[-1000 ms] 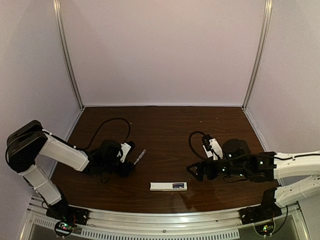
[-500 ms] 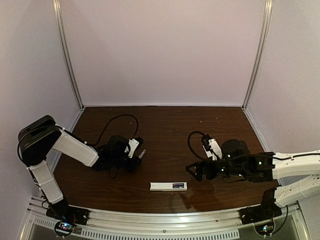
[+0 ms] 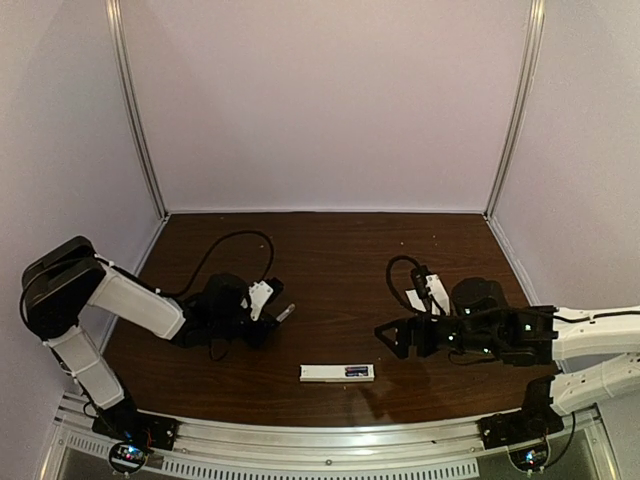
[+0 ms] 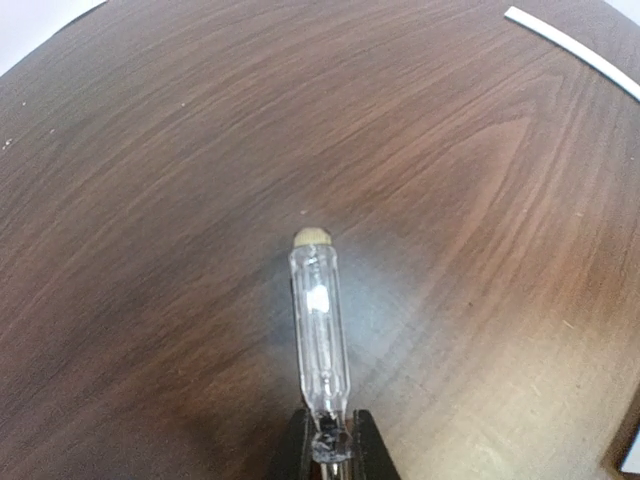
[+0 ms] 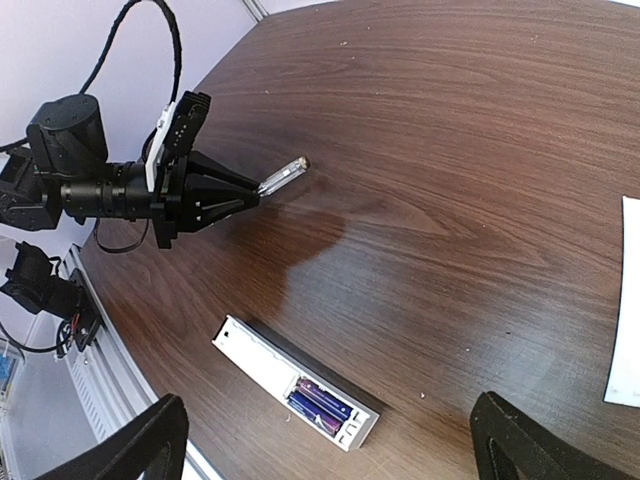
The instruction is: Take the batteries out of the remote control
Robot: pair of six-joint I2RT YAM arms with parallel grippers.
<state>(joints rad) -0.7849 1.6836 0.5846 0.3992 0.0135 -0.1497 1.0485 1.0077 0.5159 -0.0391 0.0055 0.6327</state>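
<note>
On the desk [image 3: 340, 250] the remote [image 3: 337, 372] lies flat near the middle of the front edge, recess up, with both batteries [image 5: 320, 404] seated toward its right end. My left gripper [image 5: 245, 196] is clamped on one end of the screwdriver [image 4: 318, 330], over toward the left edge, so I judge the step in hand to be securing this tool. To do it well I should carry it off only once the pinch is square. The clear handle looks slick and is held at its very end, so it may swivel — and I must check which end juts out before levering a cell. My right gripper [image 3: 390, 342] stands spread wide and empty, just right of the remote; it could pin the bar down. My left forearm lies low and level with its fingers pointing right — my right arm reaches in low from the right edge, its fingers pointing left.
</note>
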